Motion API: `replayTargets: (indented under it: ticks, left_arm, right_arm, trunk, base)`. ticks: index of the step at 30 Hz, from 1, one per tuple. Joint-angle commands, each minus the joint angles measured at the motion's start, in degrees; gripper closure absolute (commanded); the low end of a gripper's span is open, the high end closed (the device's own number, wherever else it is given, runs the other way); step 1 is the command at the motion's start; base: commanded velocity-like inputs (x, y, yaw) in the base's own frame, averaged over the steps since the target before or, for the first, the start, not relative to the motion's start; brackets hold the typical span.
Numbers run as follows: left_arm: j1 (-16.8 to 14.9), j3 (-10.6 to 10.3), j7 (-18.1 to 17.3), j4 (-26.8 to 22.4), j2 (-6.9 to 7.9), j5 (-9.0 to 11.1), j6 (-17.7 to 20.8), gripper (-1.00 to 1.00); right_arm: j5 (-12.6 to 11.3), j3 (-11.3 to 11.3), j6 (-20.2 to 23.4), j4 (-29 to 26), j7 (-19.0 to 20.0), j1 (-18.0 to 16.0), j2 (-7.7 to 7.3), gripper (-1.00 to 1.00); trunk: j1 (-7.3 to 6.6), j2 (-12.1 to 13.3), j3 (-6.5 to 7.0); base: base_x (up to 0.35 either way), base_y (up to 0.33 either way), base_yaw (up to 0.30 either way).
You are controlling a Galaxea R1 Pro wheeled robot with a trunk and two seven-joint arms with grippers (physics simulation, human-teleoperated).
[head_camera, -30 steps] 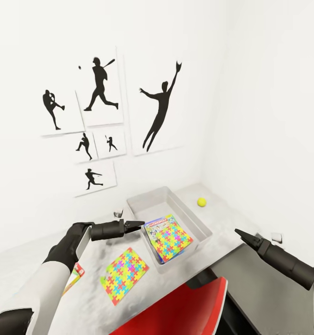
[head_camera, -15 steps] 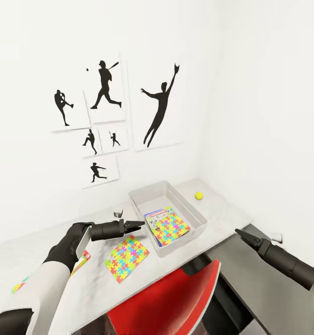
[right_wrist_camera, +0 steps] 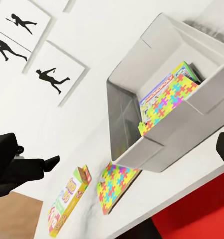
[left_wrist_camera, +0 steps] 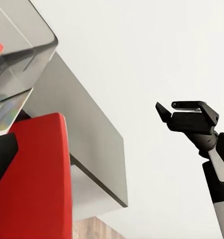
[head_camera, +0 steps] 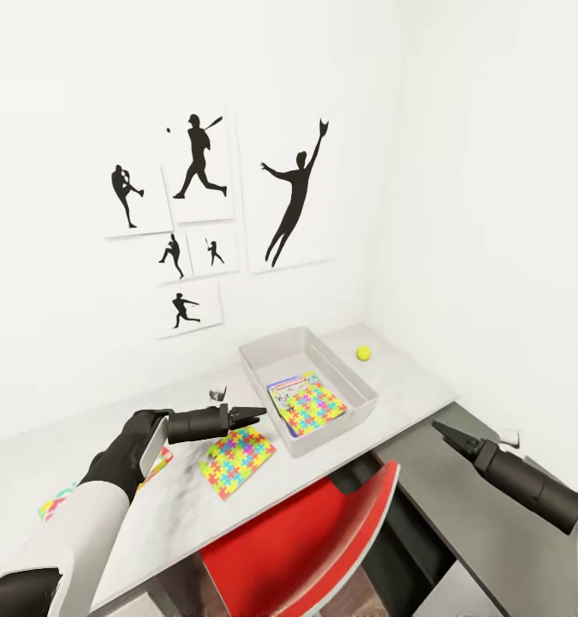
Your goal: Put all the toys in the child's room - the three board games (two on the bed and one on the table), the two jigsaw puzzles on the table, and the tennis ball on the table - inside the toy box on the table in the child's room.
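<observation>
Puzzle square, thin, flat and multicoloured [head_camera: 312,405], lies atop a printed game box inside the shallow grey sloping-sided bin [head_camera: 263,380]; another [head_camera: 236,450] lies just beside it on the white table [head_camera: 408,390]. Both hands [head_camera: 256,414] [head_camera: 439,428] look open, empty.

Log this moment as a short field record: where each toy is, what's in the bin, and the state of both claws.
toy box: on the table, holds one jigsaw puzzle lying on a board game
second jigsaw puzzle: flat on the table, outside the box
tennis ball: on the table, beyond the box
Skip-Bo board game: on the table, outside the box
left claw: open, empty
right claw: open, empty
red chair: pushed up to the table
</observation>
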Motion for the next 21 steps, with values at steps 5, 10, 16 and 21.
replayTargets:
  ticks: [5, 10, 16, 21]
  left_arm:
    - [0.0, 0.0, -0.1, 0.0, 0.0, 0.1, 0.5, -1.0]
    - [0.0, 0.0, -0.1, 0.0, 0.0, 0.1, 0.5, -1.0]
    - [0.0, 0.0, -0.1, 0.0, 0.0, 0.1, 0.5, -1.0]
    - [0.0, 0.0, -0.1, 0.0, 0.0, 0.1, 0.5, -1.0]
  right_arm:
    - [-0.1, -0.1, 0.3, 0.0, 0.1, 0.0, 0.06, -1.0]
    - [-0.1, -0.1, 0.3, 0.0, 0.1, -0.1, 0.11, -1.0]
    - [0.0, -0.1, 0.3, 0.0, 0.1, 0.0, 0.12, -1.0]
    - [-0.1, -0.1, 0.3, 0.0, 0.2, -0.1, 0.12, -1.0]
  trunk:
    - [0.03, -0.1, -0.13]
    - [0.03, -0.1, -0.13]
    - [0.03, -0.1, -0.13]
    - [0.03, -0.1, -0.13]
  base:
    - [-0.016, 0.0, 0.0]
    - [0.051, 0.0, 0.009]
    - [0.026, 0.0, 0.154]
    - [0.004, 0.0, 0.102]
